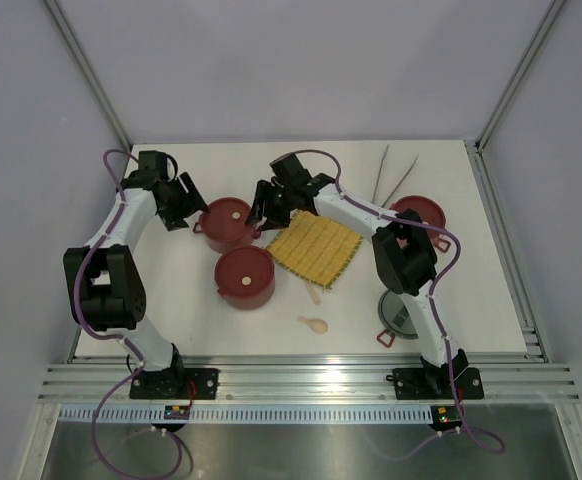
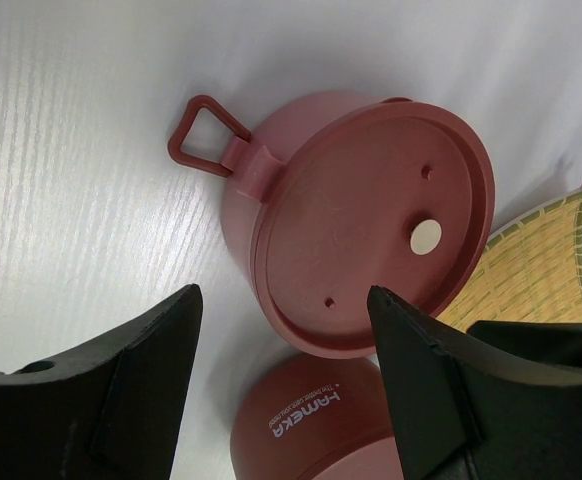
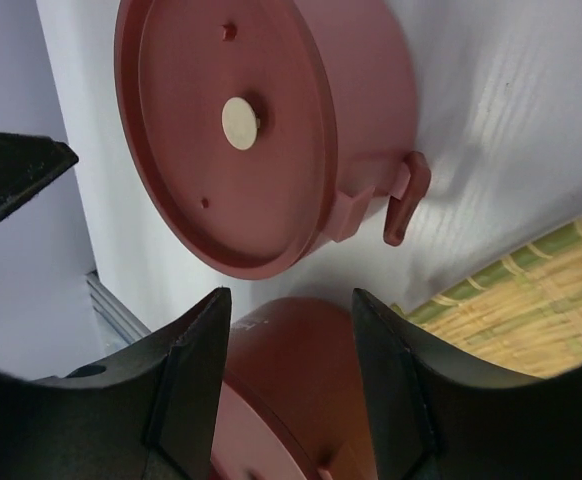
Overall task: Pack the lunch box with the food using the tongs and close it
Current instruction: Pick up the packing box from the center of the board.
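Dark-red tiers number three in the top view. The dotted tier [image 1: 226, 222] sits left of centre, its flat lid carrying a cream dot. The lower tier [image 1: 245, 277] is just below it and also lidded. The third tier [image 1: 421, 212] is at upper right, partly hidden behind the right arm.

One grey lid [image 1: 399, 320] with red clips lies at lower right. One pair of tongs [image 1: 380, 188] lies in a narrow V at upper right, well apart from both grippers. One yellow mat [image 1: 314, 247] sits at centre, and one cream spoon [image 1: 313, 323] lies below it.

Two grippers flank the dotted tier. The left gripper [image 2: 283, 295] is on its left with jaws spread wide and nothing between them. The right gripper [image 3: 291, 300] is on its right, jaws also apart and gripping nothing.
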### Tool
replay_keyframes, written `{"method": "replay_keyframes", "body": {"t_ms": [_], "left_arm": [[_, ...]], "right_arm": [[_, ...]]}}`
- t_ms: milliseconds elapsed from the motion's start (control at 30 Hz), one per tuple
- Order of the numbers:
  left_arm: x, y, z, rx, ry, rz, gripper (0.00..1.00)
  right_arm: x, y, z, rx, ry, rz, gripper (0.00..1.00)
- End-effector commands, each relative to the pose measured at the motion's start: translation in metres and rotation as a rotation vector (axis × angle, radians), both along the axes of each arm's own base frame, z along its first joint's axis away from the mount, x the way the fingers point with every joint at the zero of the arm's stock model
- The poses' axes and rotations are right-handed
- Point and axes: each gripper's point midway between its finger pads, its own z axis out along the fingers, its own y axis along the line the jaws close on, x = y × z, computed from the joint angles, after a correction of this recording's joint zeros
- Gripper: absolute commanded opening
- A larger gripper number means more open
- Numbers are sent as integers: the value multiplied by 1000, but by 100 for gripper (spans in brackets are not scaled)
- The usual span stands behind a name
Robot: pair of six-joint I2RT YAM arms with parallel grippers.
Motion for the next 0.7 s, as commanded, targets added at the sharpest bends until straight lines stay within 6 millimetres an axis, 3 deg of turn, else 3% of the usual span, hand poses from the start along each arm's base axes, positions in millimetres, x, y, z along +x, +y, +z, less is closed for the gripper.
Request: {"method": "replay_keyframes", "body": {"t_ms": [0,300,500,667], "left_arm": [[0,-1,17,-11,-46,-5,70],[-6,-3,29,-26,-69,-3,70],[-11,-2,25,-19,-56,3,70],[-14,0,24,-15,-52,5,70]], "right_arm": [[0,24,10,133,46,-32,59],[9,32,-13,153,89,-89,60],[22,36,-22,134,73,-105,57],[34,38,-15,155,37,-114,51]]}}
